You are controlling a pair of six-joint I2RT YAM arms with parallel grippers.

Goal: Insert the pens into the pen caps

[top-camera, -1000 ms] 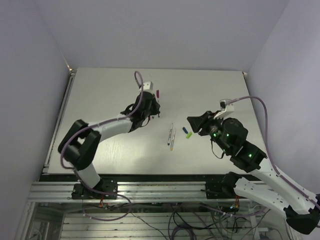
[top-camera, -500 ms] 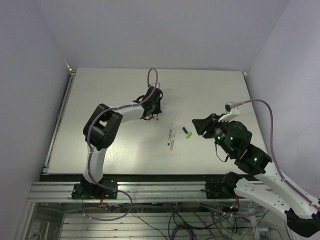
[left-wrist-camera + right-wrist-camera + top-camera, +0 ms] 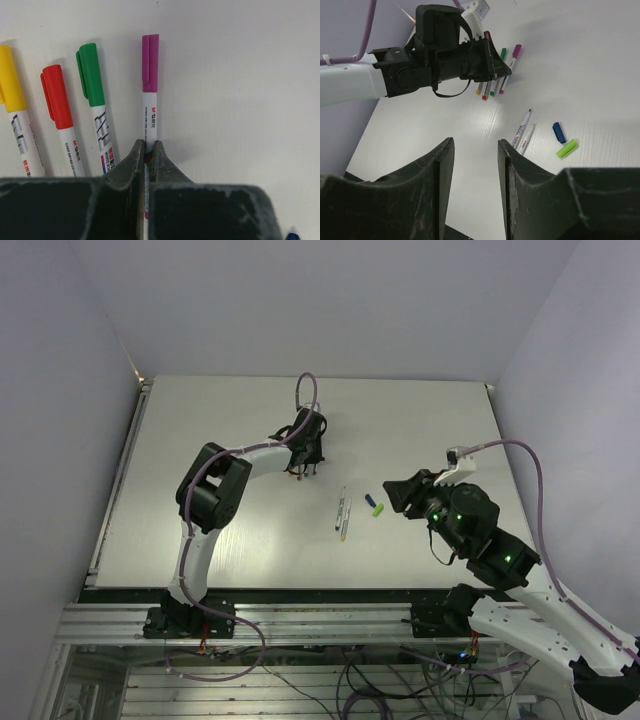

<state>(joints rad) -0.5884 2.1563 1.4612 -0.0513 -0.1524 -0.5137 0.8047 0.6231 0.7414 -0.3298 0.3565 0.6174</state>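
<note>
The left gripper [image 3: 147,150] has its two dark fingers [image 3: 131,162] nearly pressed together, pinching the white barrel of the magenta pen [image 3: 150,120]. The barrel runs straight out from between the fingertips and its cap end points away from them, resting on or just above the table [image 3: 240,100]. Just beside the fingers lie the capped green pen [image 3: 95,95], red pen [image 3: 59,110] and yellow pen [image 3: 12,100], side by side.

The right gripper [image 3: 475,142] hangs with its fingers [image 3: 442,175] spread and holding nothing. Ahead of its fingertips, well apart from them, lie two uncapped pens [image 3: 522,131], with the blue cap [image 3: 559,132] and light green cap [image 3: 566,148] near them.

These pens look light, stiff and smooth, and likely to roll or slip. A mid-barrel grip leaving the tip free seems best.
</note>
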